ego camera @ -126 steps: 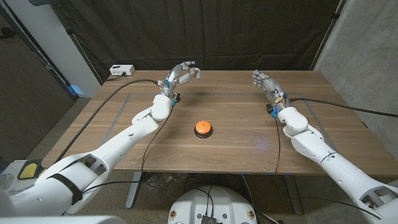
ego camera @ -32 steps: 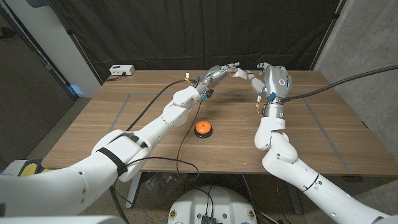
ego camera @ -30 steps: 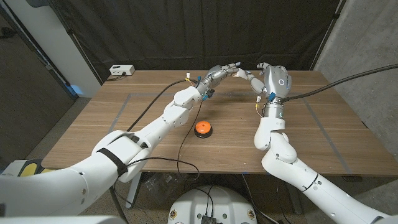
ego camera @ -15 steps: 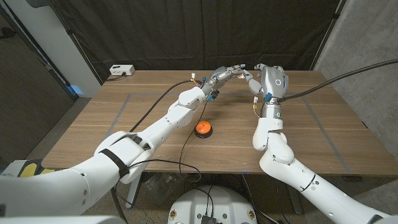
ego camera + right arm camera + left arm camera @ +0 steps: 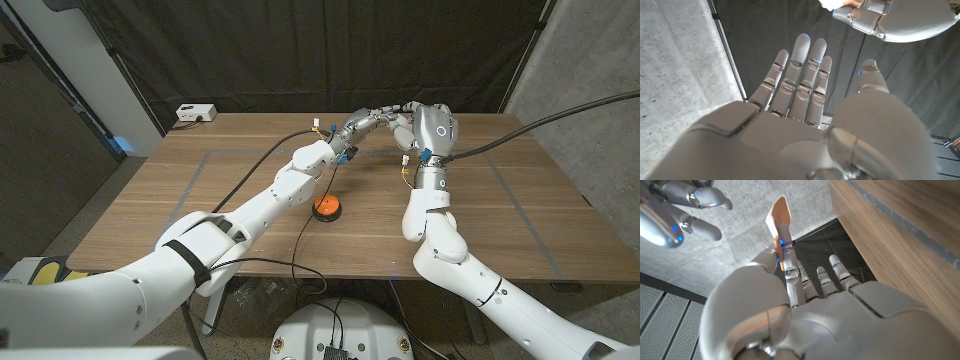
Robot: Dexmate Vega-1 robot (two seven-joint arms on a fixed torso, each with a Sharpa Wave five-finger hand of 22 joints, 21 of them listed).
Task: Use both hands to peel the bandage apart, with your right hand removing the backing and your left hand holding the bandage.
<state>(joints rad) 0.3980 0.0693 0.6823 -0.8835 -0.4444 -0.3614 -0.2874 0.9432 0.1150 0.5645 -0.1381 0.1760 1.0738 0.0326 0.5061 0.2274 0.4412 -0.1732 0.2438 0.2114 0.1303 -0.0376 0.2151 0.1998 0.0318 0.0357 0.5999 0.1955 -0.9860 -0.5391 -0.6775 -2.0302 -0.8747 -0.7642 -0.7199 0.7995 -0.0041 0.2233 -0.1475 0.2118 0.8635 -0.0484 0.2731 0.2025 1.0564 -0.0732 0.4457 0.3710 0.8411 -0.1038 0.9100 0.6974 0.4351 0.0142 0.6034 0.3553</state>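
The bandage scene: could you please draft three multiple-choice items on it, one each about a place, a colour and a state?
1. Where is the button?
A. on the table, nearer the robot than both hands
B. in the right robot hand
C. on the floor

2. What colour is the button's top?
A. blue
B. orange
C. green

3. What is the left robot hand doing?
A. hanging open with nothing in it
B. pressing the button
C. pinching the bandage

Answers: 1 A, it sits mid-table in the head view; 2 B, its top is orange; 3 C, the left wrist view shows the strip between its fingertips, while the right robot hand is spread open.
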